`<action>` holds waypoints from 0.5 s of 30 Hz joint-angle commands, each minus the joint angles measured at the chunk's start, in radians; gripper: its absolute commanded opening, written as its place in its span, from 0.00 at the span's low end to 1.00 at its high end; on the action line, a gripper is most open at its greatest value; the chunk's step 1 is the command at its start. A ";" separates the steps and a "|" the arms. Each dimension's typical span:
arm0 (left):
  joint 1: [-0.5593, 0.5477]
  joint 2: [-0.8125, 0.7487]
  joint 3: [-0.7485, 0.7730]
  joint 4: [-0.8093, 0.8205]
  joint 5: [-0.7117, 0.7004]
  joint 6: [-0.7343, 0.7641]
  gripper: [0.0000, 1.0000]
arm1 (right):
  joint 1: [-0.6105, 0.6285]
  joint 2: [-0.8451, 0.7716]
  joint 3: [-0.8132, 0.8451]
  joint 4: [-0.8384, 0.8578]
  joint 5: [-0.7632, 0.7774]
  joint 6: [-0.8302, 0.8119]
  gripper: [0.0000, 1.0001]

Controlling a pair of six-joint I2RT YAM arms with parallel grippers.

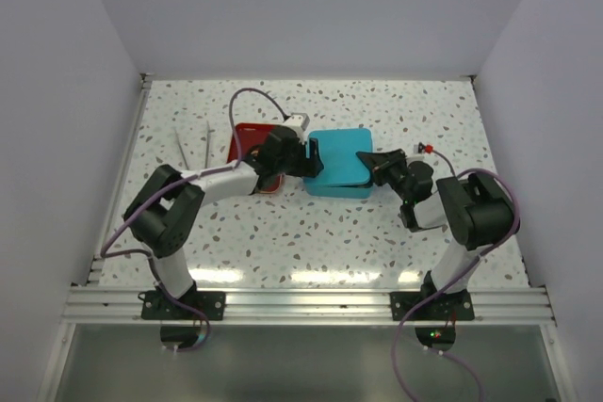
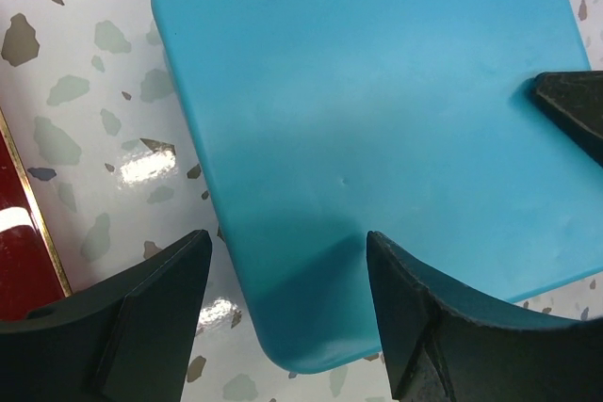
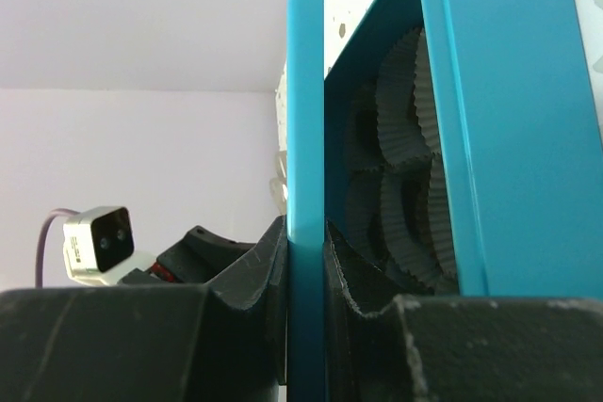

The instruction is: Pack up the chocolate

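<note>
Pinching hard on the right side, the right gripper [image 3: 305, 251] has its jaws nearly closed on the thin edge of the teal lid [image 3: 306, 91], one finger on each face. From the right wrist view the lid stands apart from the teal tin [image 3: 509, 120], with a gap open between them, and through that gap you can see the pleated paper cups [image 3: 405, 91] packed inside. Dark centres show in a couple of those cups, and that looks like the chocolate [image 3: 415, 204], sitting in the tin, though the shade in there makes it hard to be sure.

Over on the other side, the left gripper [image 2: 287, 270] has its jaws spread wide and grips nothing. It straddles the lid's edge near a rounded corner, one finger over the speckled counter [image 1: 283, 242] and the other over the lid's top. Whether either finger touches the lid I cannot tell.

From above, the two grippers face each other across the tin in the middle of the counter. The red tray [image 1: 247, 138] lies just beside the tin, partly under the left arm.
</note>
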 commanded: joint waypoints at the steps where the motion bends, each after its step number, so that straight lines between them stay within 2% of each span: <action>1: -0.012 0.024 0.053 -0.028 -0.059 0.042 0.72 | -0.010 -0.007 -0.006 0.037 -0.006 -0.015 0.06; 4: -0.019 0.017 0.063 -0.072 -0.121 0.050 0.72 | -0.014 -0.015 -0.006 0.024 -0.007 -0.020 0.06; 7: -0.016 -0.029 0.004 -0.022 -0.148 0.047 0.73 | -0.017 -0.022 -0.003 0.017 -0.013 -0.024 0.07; 15: -0.017 0.036 0.038 0.052 0.039 0.038 0.73 | -0.019 -0.028 -0.003 0.010 -0.017 -0.024 0.08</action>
